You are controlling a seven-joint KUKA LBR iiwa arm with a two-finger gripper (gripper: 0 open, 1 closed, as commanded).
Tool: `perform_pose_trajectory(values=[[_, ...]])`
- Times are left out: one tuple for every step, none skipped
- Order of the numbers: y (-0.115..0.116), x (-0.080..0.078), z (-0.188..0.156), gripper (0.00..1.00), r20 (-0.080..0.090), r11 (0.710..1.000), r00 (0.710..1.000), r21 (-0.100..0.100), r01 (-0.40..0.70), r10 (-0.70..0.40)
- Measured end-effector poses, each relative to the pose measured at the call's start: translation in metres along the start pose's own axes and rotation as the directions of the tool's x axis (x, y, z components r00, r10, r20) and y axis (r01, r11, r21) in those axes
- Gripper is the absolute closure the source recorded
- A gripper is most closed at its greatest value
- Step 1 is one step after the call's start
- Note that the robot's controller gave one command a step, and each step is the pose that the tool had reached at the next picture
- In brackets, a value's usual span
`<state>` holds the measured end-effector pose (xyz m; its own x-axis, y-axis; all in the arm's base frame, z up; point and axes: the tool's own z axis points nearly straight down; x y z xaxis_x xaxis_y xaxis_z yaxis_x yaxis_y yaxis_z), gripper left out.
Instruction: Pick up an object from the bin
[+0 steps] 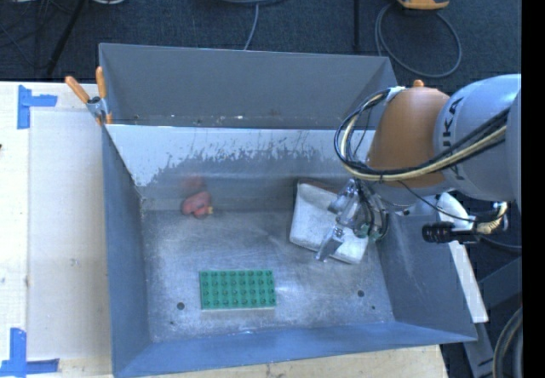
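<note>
White block (pixel 308 219) sits in bin (pixel 247 100) (end effector (pixel 329 250) seemingly touching).

You've got a silver-grey arm (pixel 490 125) with black lettering (pixel 449 136), a rounded orange cover (pixel 409 134) at the wrist, black and yellowish cables (pixel 353 142) looped round it, a small bare-metal gripper (pixel 330 247) and a black plug (pixel 438 233) alongside.

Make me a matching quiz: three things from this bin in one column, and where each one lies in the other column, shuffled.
1. green studded plate
2. small pink lump
3. pale block

a. right side, under the gripper
b. lower middle in the view
c. left of centre, about mid-height in the view

Pairs: 1-b, 2-c, 3-a.
</note>
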<state>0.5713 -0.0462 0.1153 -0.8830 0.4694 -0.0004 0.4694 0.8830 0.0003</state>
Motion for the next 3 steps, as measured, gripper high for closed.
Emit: perform_pose_trajectory(values=[[0.0062, -0.0010, 0.0251, 0.00, 0.011, 0.992, 0.992, -0.006, -0.124, 0.124], [0.0067, -0.0037, 0.0330, 0.00, 0.008, 0.972, 0.972, -0.017, -0.236, 0.236], [0.0068, -0.0039, 0.0329, 1.00, 0.010, 0.972, 0.972, -0.016, -0.233, 0.233]])
